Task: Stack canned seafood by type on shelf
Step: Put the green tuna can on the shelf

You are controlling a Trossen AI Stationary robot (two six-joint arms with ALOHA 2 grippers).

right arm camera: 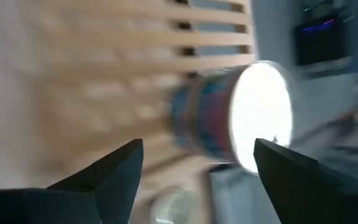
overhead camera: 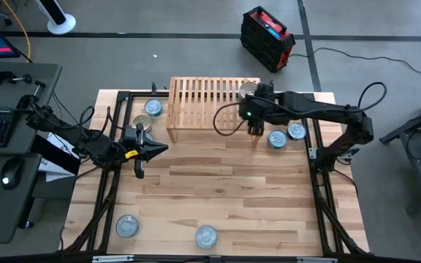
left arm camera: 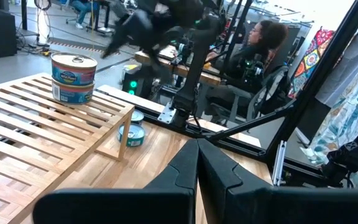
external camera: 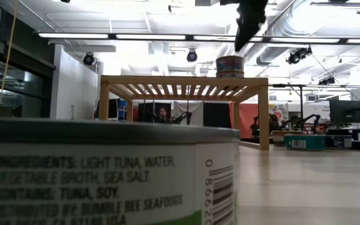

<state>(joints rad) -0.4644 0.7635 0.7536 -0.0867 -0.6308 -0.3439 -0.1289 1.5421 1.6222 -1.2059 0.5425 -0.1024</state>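
From my remote station, the right tool [overhead camera: 255, 131] hangs over the front right edge of the shelf [overhead camera: 203, 102], at about 3 o'clock of the rack's centre. Its two fingers [right arm camera: 114, 171] stand wide apart and released, with nothing between them. In the right wrist view a two-tin stack [right arm camera: 229, 118] lies just beyond the fingertips, apart from them.

That stack [overhead camera: 248, 91] sits on the slatted top at the shelf's far right corner, roughly 12 o'clock from the right tool. In the left wrist view I read it as two tins, one on the other [left arm camera: 73, 78], upright and aligned.

The left tool [overhead camera: 159, 148] waits above the tabletop [overhead camera: 218, 190] at about 8 o'clock from the shelf. Its fingers [left arm camera: 182, 171] meet tip to tip, clenched on nothing.

Loose tins on the tabletop:
- One tin [overhead camera: 153, 108] just beside the shelf's left side, at 9 o'clock.
- One tin [overhead camera: 142, 122] near it, partly covered by the left arm.
- Two tins [overhead camera: 277, 139] [overhead camera: 296, 131] side by side at 4 o'clock from the shelf, beside the right arm.
- One tin [overhead camera: 126, 226] near the front left edge.
- One tin [overhead camera: 206, 235] at the front centre; the low view shows its label [external camera: 105, 181] close up.
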